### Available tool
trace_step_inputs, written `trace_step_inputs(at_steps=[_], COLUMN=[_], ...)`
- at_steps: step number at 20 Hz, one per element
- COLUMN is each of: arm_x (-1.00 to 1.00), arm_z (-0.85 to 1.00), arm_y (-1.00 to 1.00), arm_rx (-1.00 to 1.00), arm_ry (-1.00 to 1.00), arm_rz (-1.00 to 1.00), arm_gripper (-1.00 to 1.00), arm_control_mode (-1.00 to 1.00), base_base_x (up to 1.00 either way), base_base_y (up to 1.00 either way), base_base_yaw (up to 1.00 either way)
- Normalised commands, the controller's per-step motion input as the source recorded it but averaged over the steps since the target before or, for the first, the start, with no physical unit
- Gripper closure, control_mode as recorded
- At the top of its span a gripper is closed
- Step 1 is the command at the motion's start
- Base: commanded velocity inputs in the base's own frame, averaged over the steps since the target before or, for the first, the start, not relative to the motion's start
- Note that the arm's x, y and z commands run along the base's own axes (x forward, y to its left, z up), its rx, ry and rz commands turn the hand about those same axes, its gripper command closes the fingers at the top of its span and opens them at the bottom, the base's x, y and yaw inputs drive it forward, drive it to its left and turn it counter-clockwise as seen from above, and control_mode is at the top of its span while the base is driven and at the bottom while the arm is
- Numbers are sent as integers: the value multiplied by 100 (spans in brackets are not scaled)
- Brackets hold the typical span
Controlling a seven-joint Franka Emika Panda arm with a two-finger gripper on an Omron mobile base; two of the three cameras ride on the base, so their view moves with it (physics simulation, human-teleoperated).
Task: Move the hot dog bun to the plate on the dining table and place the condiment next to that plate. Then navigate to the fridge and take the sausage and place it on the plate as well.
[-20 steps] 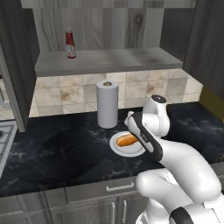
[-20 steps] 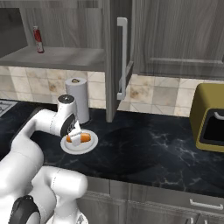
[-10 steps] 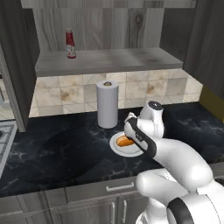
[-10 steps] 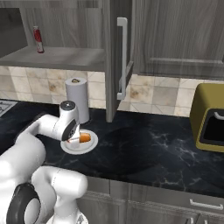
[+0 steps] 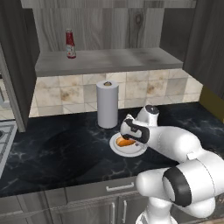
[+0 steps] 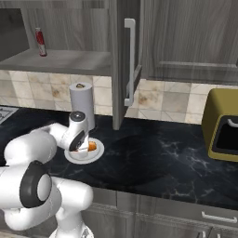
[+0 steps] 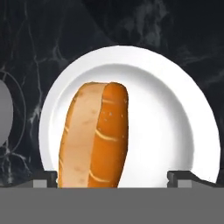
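The orange-tan hot dog bun (image 5: 126, 141) (image 6: 91, 147) (image 7: 94, 135) lies on a plain all-white plate (image 5: 131, 153) (image 6: 88, 159) (image 7: 175, 109) on the black marble counter. My gripper (image 5: 131, 136) (image 6: 79, 147) (image 7: 116, 178) hangs low over it, open. Its two fingertips (image 7: 43, 177) stand wide apart on either side of the bun's near end, not touching it. The condiment, a red ketchup bottle (image 5: 69, 43) (image 6: 40, 42), stands upright on the open cabinet shelf above. The marbled plate, the dining table, the fridge and the sausage are out of view.
A paper towel roll (image 5: 107, 104) (image 6: 82, 104) stands just behind the white plate. An open cabinet door (image 6: 125, 60) juts out over the counter. A yellow appliance (image 6: 223, 125) sits at the far right, and a stove edge (image 5: 3, 140) at the left.
The hand has come down toward the bun on the white plate; the jaws have stayed wide. The bun, the bottle and the base have not moved.
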Motion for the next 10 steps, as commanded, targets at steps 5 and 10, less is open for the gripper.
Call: trace_step_inputs(at_steps=[5,10], arm_x=[30,16], arm_z=[-20,-26], arm_y=[0,0], arm_rx=[2,0], arm_ry=[2,5], arm_rz=[0,0], arm_gripper=[-100,-100], arm_control_mode=[-100,-100], base_base_x=[0,0], base_base_y=[0,0], base_base_yaw=[0,0])
